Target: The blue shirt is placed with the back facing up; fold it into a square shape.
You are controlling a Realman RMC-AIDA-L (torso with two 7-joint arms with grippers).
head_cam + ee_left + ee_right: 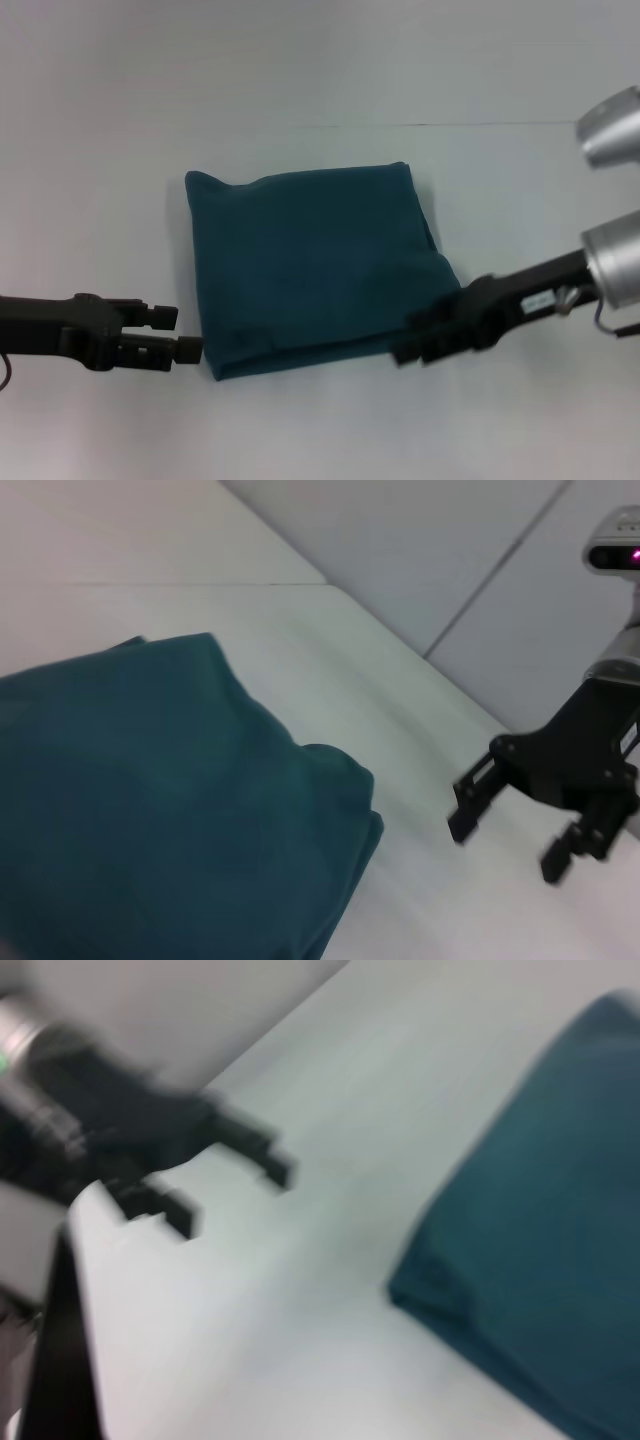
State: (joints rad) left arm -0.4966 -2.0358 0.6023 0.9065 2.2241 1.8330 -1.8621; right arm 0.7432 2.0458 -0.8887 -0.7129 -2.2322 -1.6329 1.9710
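I see the dark teal-blue cotton shirt folded square. My left gripper sits spread just beside its near-left corner; my right gripper, also spread, at its near-right.

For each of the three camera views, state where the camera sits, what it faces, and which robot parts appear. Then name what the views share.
Head view: from the robot's head, looking down at the folded dark teal-blue cotton shirt on the white table; left end effector and right end effector flank it.
Left wrist view: faces the shirt and the right end effector.
Right wrist view: faces the shirt and the left end effector.
Shared: the shirt, in all three.
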